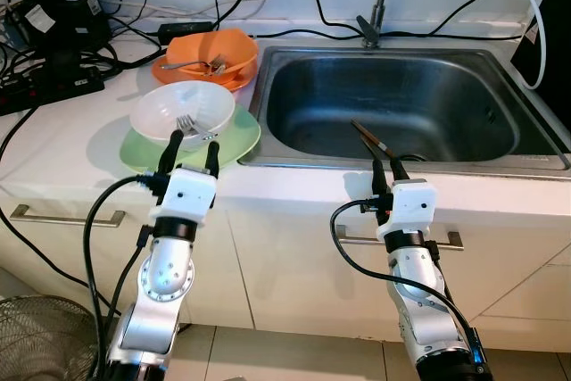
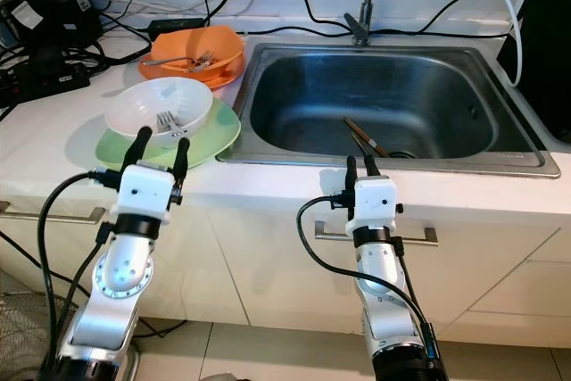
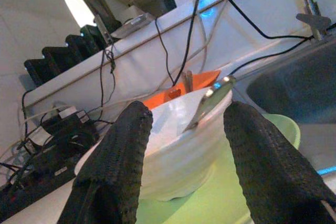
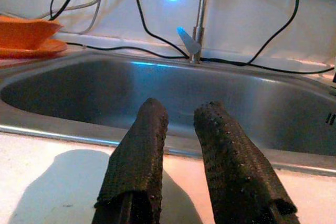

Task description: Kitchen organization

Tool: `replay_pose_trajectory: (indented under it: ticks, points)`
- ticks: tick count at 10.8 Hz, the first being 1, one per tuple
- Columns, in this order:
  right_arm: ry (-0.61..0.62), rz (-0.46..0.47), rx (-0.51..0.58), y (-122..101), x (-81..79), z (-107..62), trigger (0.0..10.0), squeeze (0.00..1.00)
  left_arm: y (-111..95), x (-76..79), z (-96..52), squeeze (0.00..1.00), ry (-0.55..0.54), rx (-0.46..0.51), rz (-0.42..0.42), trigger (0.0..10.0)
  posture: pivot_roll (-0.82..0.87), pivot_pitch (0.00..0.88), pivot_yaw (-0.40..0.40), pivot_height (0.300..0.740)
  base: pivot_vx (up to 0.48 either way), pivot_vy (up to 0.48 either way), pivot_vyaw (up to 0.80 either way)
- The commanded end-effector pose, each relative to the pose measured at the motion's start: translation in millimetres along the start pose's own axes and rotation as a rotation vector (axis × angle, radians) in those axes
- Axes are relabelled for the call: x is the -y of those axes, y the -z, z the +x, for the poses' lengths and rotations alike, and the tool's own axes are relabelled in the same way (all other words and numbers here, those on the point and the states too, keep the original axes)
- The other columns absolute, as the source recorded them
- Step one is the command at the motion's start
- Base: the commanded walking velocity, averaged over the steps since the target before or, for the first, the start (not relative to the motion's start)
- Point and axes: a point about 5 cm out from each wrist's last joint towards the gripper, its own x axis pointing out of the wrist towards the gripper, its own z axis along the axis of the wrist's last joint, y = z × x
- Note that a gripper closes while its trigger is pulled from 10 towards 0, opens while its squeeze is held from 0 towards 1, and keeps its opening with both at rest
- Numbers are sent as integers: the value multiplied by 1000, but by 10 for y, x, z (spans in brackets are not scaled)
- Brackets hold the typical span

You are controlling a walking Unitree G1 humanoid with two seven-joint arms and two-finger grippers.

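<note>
A humanoid robot faces a white kitchen counter with dishes waiting beside the stainless steel sink [image 1: 535, 160]. Its left gripper [image 1: 188, 148], fingers spread apart, is raised at the counter edge just before a white round bowl [image 1: 183, 111] holding a metal fork [image 1: 186, 122], stacked on a pale green plate [image 1: 239, 142]; an orange bowl [image 1: 214, 51] sits behind. The approach stage appears under way; next, the fingers would need to straddle the bowl's rim. The right gripper [image 1: 389, 172], fingers slightly parted and empty, points over the sink, where dark chopsticks [image 1: 368, 136] lie.
</note>
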Motion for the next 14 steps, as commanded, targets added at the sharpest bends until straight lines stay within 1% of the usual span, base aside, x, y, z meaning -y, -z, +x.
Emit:
replay_pose_trajectory:
  ticks: [1,4,6,8,10,11,12,13,14]
  points:
    - [-2,1,25,-54,-11,44,10000,0,18,6,39,0,14,-6,9,10000,104,0,60,740,0,0,0]
    - [-3,2,24,-54,-18,47,10000,0,26,48,117,0,36,3,-1,10000,101,0,59,740,0,0,0]
    - [-5,3,26,-59,-25,53,10000,0,-3,86,206,0,43,18,-14,10000,98,0,57,740,0,0,0]
    - [-7,3,26,-58,-29,52,10000,0,-2,134,262,0,57,27,-20,10000,91,0,58,740,0,0,0]
    - [-6,1,26,-57,-28,53,10000,0,0,148,308,0,57,31,-19,10000,90,0,58,740,0,0,0]
    - [-7,1,26,-56,-27,52,10000,0,7,145,316,0,51,30,-17,3529,89,0,58,740,0,0,0]
    - [-7,1,26,-54,-27,51,10000,0,13,144,315,0,48,30,-14,2157,89,0,60,740,0,0,0]
    - [-9,3,25,-51,-36,52,10000,0,21,145,320,0,46,31,-13,510,89,0,60,740,0,0,0]
    - [-12,4,25,-50,-44,54,10000,0,17,151,327,0,48,33,-11,0,89,0,60,740,0,0,0]
